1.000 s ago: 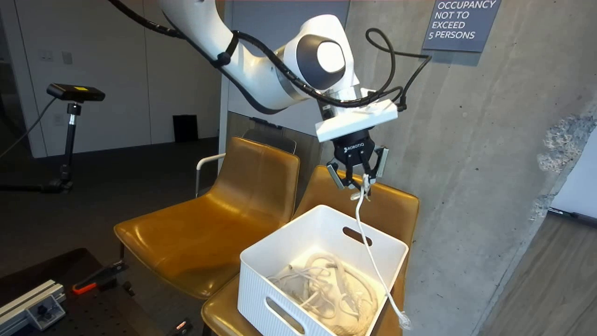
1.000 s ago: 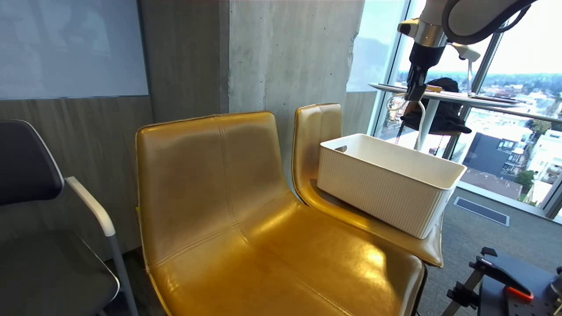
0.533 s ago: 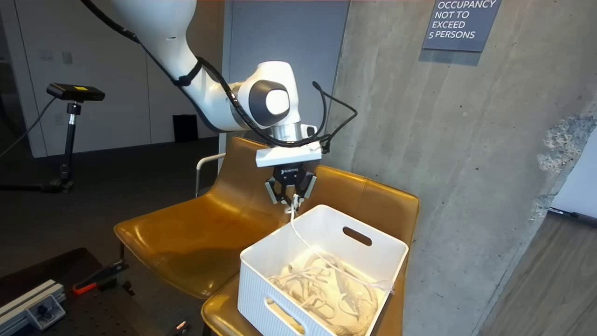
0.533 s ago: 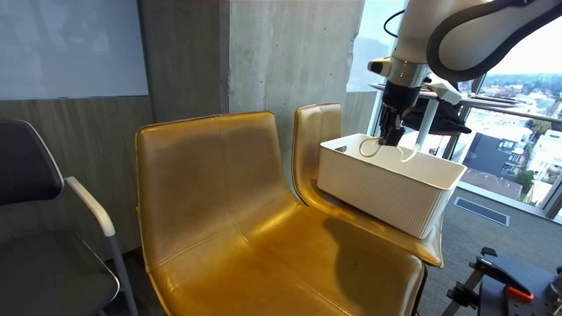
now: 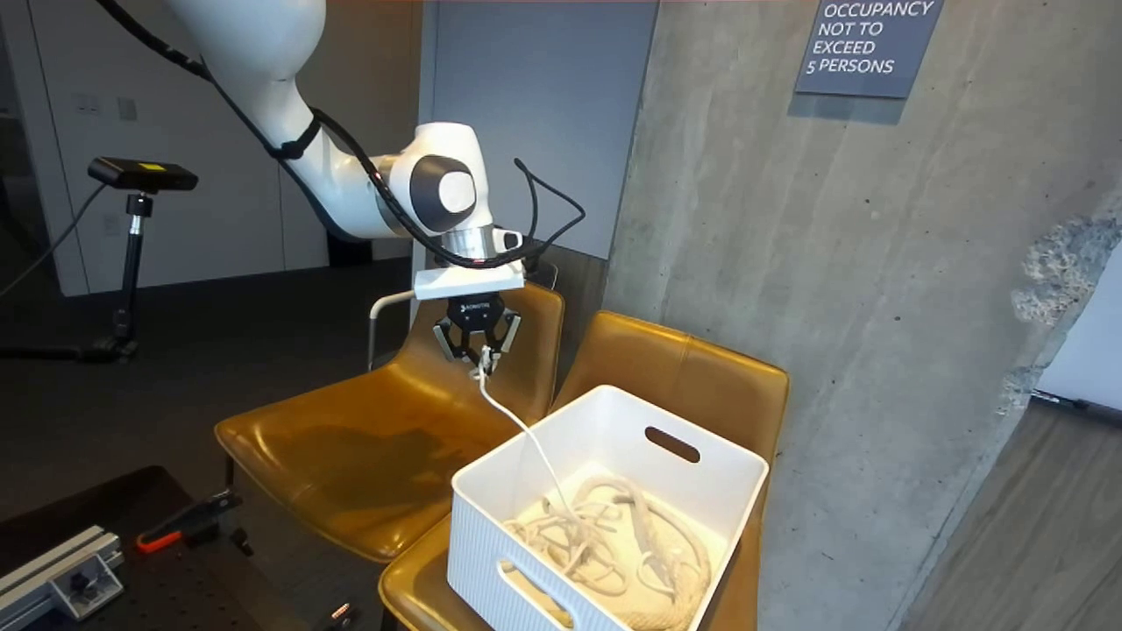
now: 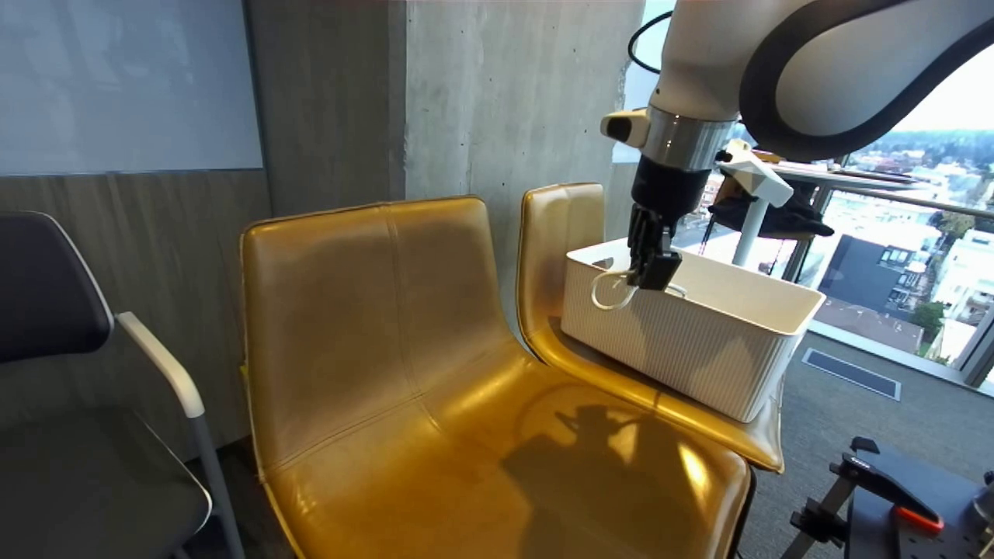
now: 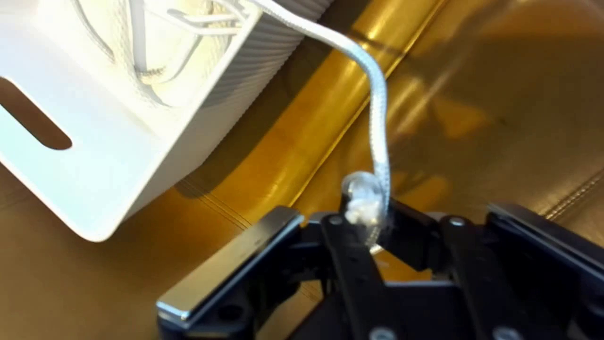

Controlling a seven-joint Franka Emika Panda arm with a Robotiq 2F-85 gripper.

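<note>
White braided cord (image 7: 379,118) is clamped in the gripper (image 5: 485,359), jaws nearly closed on it. From the jaws, it runs over the rim of the white ribbed bin (image 5: 482,543), below and beside them. 2 tan upholstered chairs (image 5: 351,429) stand below the jaws, 1 supporting the bin. Beyond the jaws: concrete wall (image 5: 789,263) bearing an occupancy sign (image 5: 868,48).

In the wrist view the white braided cord (image 7: 379,113) blurs within the black metal gripper (image 7: 370,219), its end perhaps clear plastic. In an exterior view the white ribbed plastic box (image 6: 683,349) conceals its own bottom behind its near long edge.
</note>
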